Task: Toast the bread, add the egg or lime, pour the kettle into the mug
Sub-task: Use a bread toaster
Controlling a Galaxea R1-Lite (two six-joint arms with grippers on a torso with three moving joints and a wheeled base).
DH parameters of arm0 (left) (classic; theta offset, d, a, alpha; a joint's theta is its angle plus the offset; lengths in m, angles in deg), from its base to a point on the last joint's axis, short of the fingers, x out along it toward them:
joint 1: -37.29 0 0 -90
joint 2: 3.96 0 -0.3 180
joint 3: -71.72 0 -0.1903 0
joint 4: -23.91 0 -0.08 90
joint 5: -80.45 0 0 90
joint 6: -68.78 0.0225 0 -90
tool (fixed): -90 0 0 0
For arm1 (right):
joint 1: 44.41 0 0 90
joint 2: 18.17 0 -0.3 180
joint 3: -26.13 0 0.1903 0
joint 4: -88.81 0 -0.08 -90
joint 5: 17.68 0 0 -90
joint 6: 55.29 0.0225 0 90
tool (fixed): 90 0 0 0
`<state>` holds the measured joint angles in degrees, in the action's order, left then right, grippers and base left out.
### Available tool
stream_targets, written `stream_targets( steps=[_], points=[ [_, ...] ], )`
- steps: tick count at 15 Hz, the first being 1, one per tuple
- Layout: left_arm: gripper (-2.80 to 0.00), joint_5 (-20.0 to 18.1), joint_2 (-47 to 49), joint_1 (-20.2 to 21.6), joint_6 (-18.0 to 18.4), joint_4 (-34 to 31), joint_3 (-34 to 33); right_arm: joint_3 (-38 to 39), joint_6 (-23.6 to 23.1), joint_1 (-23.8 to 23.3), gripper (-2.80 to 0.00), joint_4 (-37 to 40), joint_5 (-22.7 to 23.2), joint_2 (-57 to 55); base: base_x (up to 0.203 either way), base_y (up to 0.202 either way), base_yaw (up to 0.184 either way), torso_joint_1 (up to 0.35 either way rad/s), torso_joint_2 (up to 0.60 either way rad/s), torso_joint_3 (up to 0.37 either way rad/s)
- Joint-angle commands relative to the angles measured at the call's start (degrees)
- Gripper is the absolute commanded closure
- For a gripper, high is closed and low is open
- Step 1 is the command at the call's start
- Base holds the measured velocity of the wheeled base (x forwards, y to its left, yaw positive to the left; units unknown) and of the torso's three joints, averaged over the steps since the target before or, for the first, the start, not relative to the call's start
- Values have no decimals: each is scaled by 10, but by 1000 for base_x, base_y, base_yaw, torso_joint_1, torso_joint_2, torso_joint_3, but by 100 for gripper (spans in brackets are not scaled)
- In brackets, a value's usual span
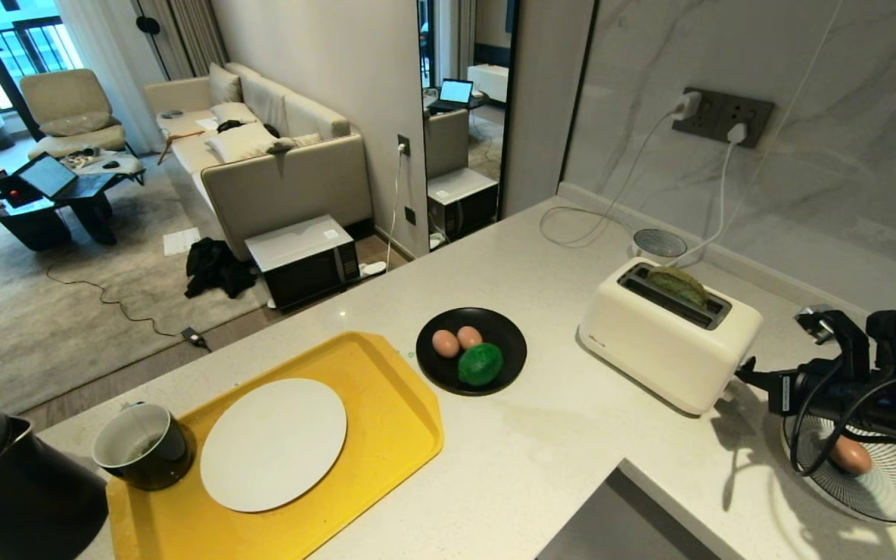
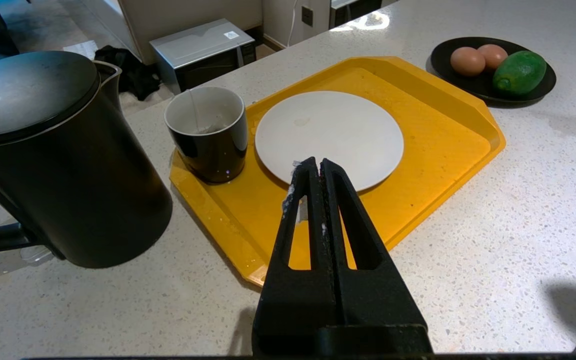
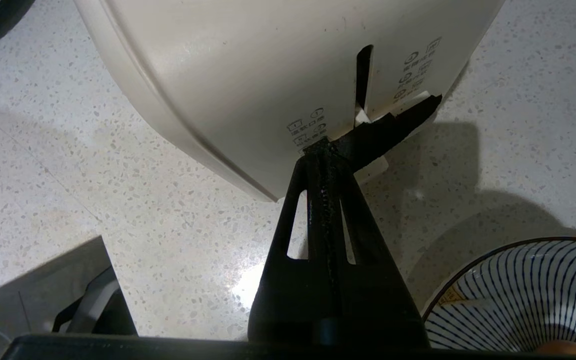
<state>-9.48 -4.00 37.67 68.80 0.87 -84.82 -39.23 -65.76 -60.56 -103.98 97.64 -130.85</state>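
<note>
One right end effector (image 3: 320,150) tip against toaster (image 3: 268,75) lever slot, wrist-view only.

The right pincer (image 1: 743,376) sits at the right edge of the head view, fingers pressed together, arm reaching leftward. The left pincer (image 2: 313,167) is likewise closed, empty.

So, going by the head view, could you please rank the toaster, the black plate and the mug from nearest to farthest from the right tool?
1. Toaster: right tool, shut, at its lever end.
2. Black plate: mid-counter, left of the toaster.
3. Mug: far left, on the yellow tray.
</note>
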Motion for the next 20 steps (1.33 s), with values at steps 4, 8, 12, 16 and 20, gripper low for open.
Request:
stream_targets(
  steps=[4, 8, 12, 16, 20],
  points=[
    [0, 0, 0, 0, 0, 0, 0, -4, -1, 0, 0, -2, 0, -13, 0, 0, 0, 0, 0, 0],
    [0, 0, 0, 0, 0, 0, 0, -7, -1, 0, 0, -2, 0, -15, 0, 0, 0, 0, 0, 0],
    [0, 0, 0, 0, 0, 0, 0, -14, -2, 0, 0, -2, -1, -24, 0, 0, 0, 8, 1, -2],
    [0, 0, 0, 0, 0, 0, 0, -16, -1, 0, 0, -2, 0, -25, 0, 0, 0, 0, 0, 0],
    [0, 0, 0, 0, 0, 0, 0, -15, -1, 0, 0, -2, 0, -25, 0, 0, 0, 0, 0, 0]
  ],
)
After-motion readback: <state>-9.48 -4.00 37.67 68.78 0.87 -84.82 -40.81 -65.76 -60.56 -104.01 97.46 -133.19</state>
